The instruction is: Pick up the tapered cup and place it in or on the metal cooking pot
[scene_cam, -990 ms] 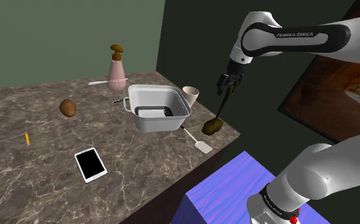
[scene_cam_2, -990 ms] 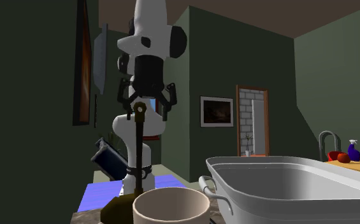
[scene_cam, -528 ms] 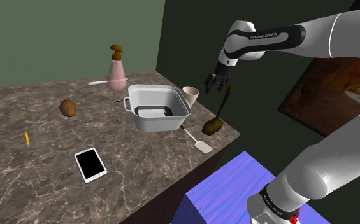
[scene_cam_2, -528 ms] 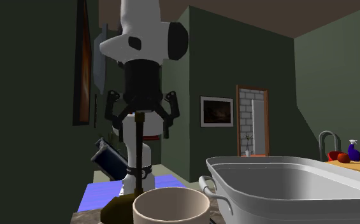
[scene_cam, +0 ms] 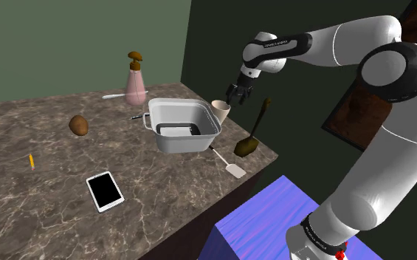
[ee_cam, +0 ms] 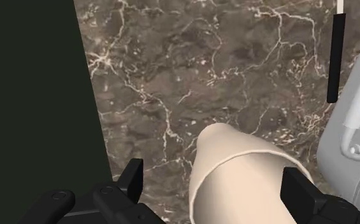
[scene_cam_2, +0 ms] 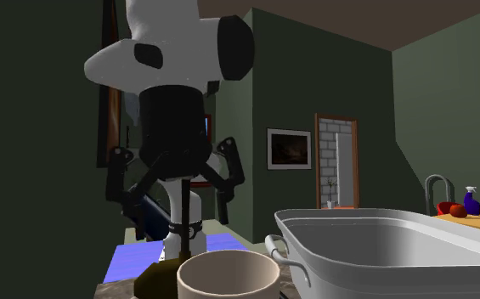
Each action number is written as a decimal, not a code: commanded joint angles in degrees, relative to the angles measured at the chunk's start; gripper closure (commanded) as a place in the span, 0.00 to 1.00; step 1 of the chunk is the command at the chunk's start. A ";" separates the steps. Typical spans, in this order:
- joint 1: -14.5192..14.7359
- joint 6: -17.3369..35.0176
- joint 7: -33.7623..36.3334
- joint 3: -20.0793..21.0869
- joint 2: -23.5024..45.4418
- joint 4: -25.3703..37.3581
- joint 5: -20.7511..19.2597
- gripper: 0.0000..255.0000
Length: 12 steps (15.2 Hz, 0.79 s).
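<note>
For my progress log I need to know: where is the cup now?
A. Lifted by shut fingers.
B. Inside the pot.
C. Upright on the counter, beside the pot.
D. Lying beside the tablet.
C: the cup stands upright on the veined counter next to the pot, with the open gripper just above it.

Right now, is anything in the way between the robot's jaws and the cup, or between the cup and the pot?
Nothing visible is. The open jaws hang over the cup, one on each side, not touching it. The cup stands right beside the pot, with just bare counter between them.
</note>
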 commanded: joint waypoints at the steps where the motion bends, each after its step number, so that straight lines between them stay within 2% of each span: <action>1: -0.71 0.67 -1.27 -0.05 4.51 4.01 1.99 0.00; 3: -1.31 0.66 -1.93 0.10 7.65 7.27 3.24 0.00; 10: -1.09 5.44 -2.45 0.59 10.33 5.16 4.07 0.00; 12: -1.09 5.44 -2.45 0.59 10.33 5.16 4.07 0.00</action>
